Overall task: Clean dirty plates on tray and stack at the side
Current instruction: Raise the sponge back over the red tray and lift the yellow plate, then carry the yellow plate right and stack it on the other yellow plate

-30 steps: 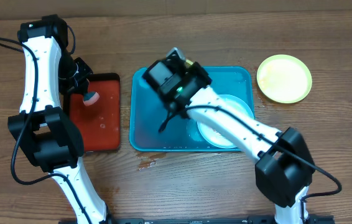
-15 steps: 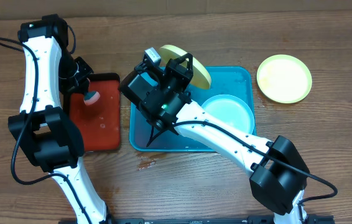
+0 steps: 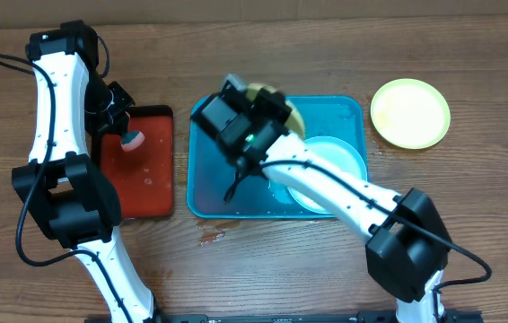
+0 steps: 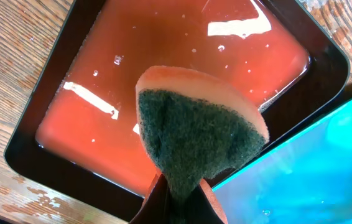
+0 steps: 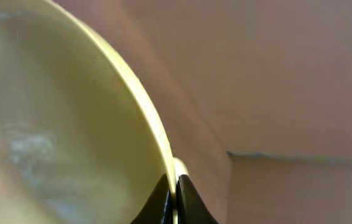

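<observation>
On the wooden surface [image 3: 469, 206] the turquoise tray [image 3: 202, 184] sits mid-scene with the red tray [image 3: 151, 179] just beside it on the left. The right gripper [image 5: 176, 198] is pinched on the rim of a lime-rimmed plate [image 5: 70, 124], holding it tilted on edge above the middle of the tray's far edge. This looks like the stacking step for that plate. A mint plate [image 3: 344, 152] lies in the tray, partly under the right arm, and a second lime plate [image 3: 409, 112] rests on the surface to the right, apart from the tray. The left gripper [image 4: 176, 200] is clamped on a sponge [image 4: 194, 130] over the red tray, well apart from the held plate. Next, the held plate must go onto the lime plate at the right.
</observation>
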Motion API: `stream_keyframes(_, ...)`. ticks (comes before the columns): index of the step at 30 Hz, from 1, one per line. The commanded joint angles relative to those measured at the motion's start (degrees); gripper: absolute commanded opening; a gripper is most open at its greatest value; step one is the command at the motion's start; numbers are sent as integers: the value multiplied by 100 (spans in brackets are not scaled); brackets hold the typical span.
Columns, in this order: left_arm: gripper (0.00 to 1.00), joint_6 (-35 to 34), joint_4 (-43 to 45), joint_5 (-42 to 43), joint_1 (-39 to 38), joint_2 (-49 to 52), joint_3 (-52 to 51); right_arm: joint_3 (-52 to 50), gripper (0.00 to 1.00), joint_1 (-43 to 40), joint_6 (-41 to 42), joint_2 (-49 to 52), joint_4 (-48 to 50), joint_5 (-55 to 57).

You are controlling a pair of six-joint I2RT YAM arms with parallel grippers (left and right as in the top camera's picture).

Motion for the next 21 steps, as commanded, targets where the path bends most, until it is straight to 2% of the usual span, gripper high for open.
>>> stream_keyframes(1,4,-74,9,61,-13,-175,116,131,4,-501,518,-651,367,691)
stream_keyframes(5,4,-74,9,59,-13,-175,116,131,4,-1344,1010,-1174,87,-1333)
stream_keyframes(7,4,-74,9,61,-13,-175,116,131,4,-2035,1401,-1335,-291,-2914)
stream_keyframes(12,4,-74,48,61,-13,-175,116,44,4,-3794,1869,-1268,-861,-5683)
stream_keyframes(15,4,-74,68,61,-13,-175,116,-155,4,-4857,2142,-1152,-927,-6551)
stream_keyframes(21,4,-74,74,61,-13,-175,116,-520,4,-6262,2667,-824,-772,-6756)
